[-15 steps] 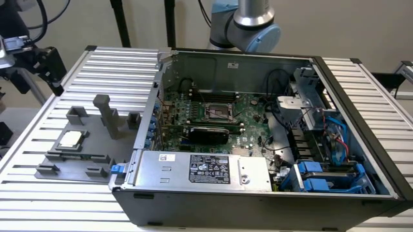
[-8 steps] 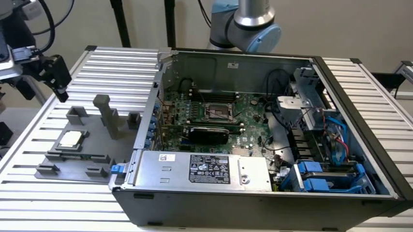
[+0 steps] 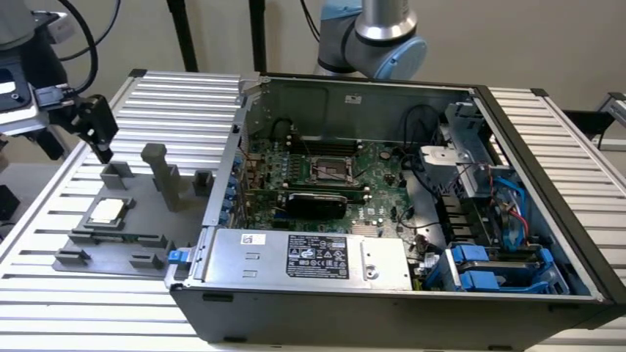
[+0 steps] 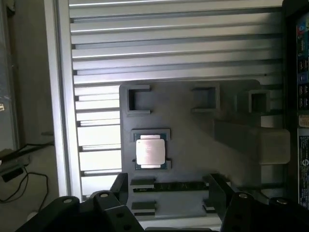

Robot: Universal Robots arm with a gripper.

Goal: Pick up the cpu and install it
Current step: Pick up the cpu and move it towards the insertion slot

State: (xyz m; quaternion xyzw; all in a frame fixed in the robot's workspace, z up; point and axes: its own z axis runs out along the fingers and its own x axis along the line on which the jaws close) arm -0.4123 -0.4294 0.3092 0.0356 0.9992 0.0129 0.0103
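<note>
The cpu (image 3: 108, 210) (image 4: 150, 152) is a small square chip with a pale metal top. It lies flat in a holder on the grey fixture plate (image 3: 186, 227) (image 4: 193, 145), on the exterior view's left. My gripper (image 3: 76, 150) (image 4: 168, 193) hangs above the plate, well clear of the chip, open with nothing between its black fingers (image 4: 119, 186). Inside the open computer case (image 3: 547, 220), the silvery socket frame (image 3: 333, 170) sits on the green motherboard (image 3: 377, 165).
Grey posts and brackets (image 3: 161, 176) rise from the fixture plate near the chip. A silver power supply box (image 3: 313, 257) fills the case's near side, with blue drive bays and cables (image 3: 499, 264) on the exterior view's right. Everything rests on a ribbed aluminium table (image 3: 59, 293).
</note>
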